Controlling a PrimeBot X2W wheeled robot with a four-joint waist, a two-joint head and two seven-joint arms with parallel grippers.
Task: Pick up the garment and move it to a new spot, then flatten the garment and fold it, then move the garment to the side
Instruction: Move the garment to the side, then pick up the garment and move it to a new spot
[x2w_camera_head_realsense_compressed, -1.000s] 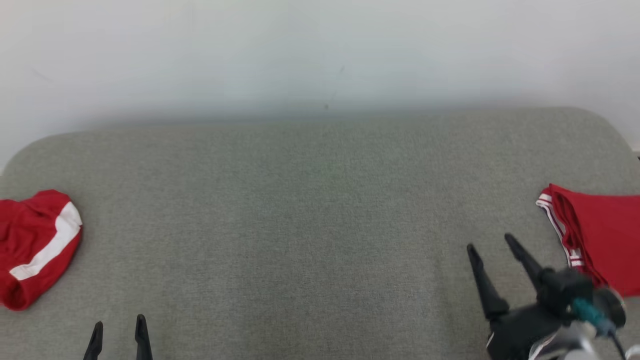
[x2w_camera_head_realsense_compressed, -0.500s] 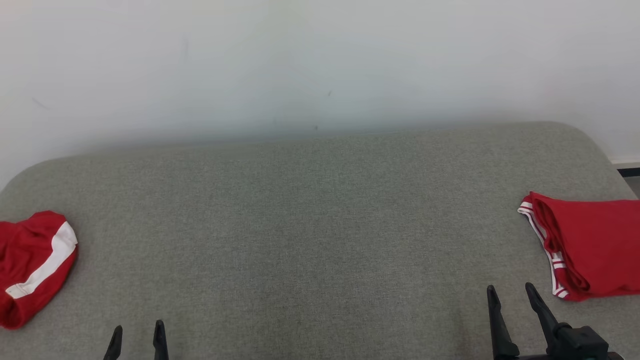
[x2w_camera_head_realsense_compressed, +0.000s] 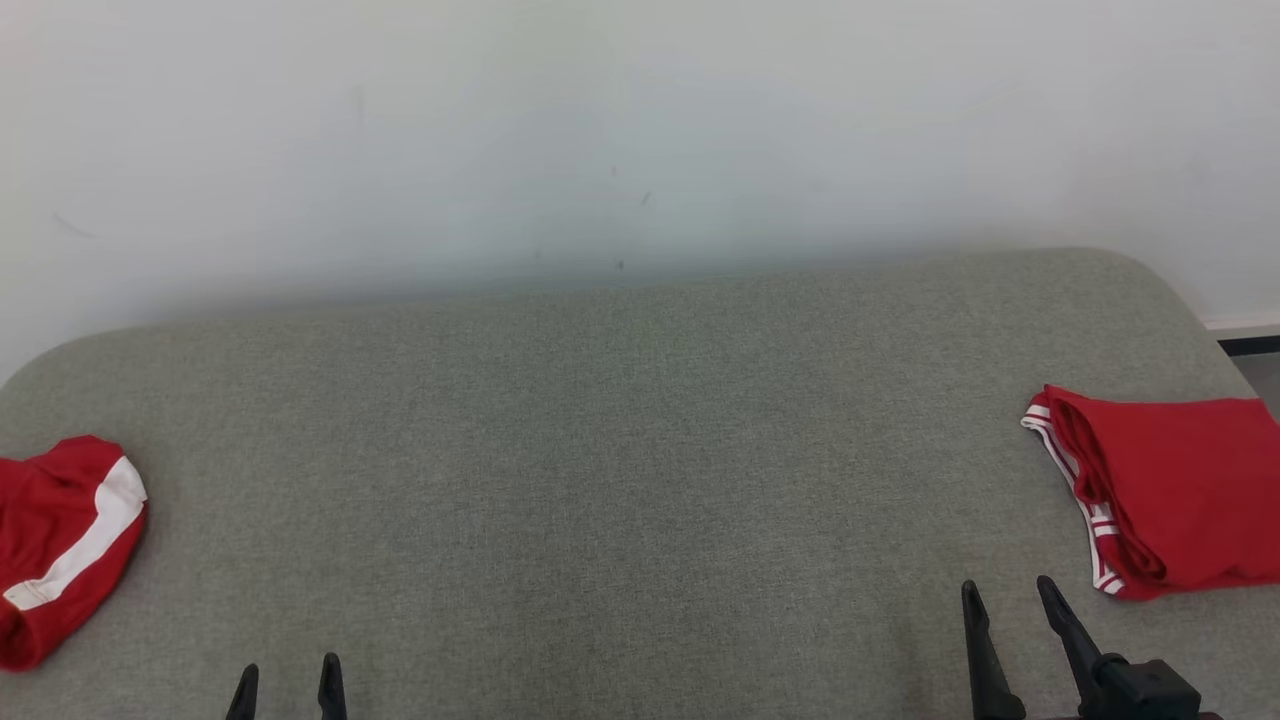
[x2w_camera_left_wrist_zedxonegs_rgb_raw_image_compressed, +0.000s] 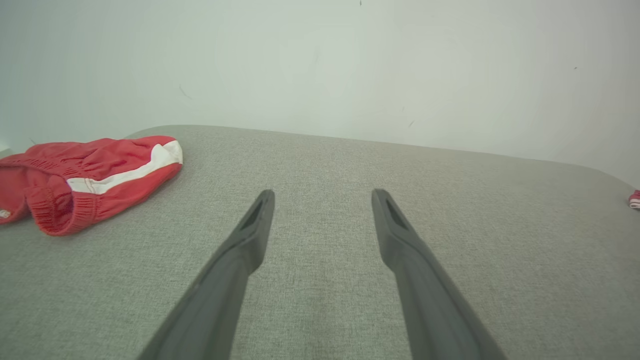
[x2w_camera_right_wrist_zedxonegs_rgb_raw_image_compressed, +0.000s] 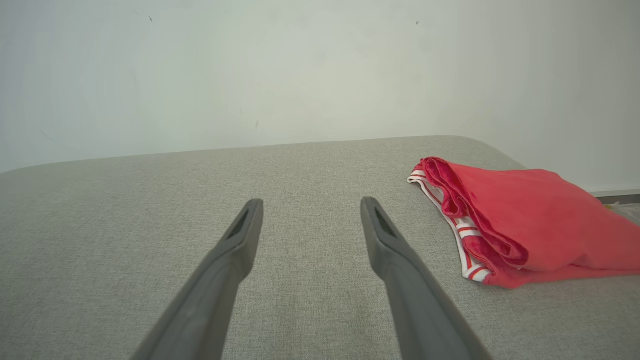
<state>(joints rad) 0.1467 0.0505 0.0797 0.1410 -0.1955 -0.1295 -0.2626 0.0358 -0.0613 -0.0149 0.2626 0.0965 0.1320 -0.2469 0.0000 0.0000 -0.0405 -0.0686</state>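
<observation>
A folded red garment (x2w_camera_head_realsense_compressed: 1170, 505) with white-striped trim lies flat at the right edge of the grey cushioned surface (x2w_camera_head_realsense_compressed: 620, 480); it also appears in the right wrist view (x2w_camera_right_wrist_zedxonegs_rgb_raw_image_compressed: 520, 220). My right gripper (x2w_camera_head_realsense_compressed: 1007, 585) (x2w_camera_right_wrist_zedxonegs_rgb_raw_image_compressed: 311, 201) is open and empty, low at the front, just left of that garment and apart from it. A crumpled red garment with a white band (x2w_camera_head_realsense_compressed: 55, 545) (x2w_camera_left_wrist_zedxonegs_rgb_raw_image_compressed: 85, 177) sits at the left edge. My left gripper (x2w_camera_head_realsense_compressed: 289, 665) (x2w_camera_left_wrist_zedxonegs_rgb_raw_image_compressed: 323, 192) stands open with nothing in it, to the right of the crumpled piece and clear of it.
A pale wall (x2w_camera_head_realsense_compressed: 640, 130) rises directly behind the cushion. The cushion's corners are rounded, and a strip of floor and dark skirting (x2w_camera_head_realsense_compressed: 1250, 345) shows past its far right corner. Bare grey fabric spans the stretch between the two red pieces.
The head camera tilted up and shifted. My right gripper drew back from beside the folded garment to the bottom edge, fingers now pointing forward. Both garments stayed put.
</observation>
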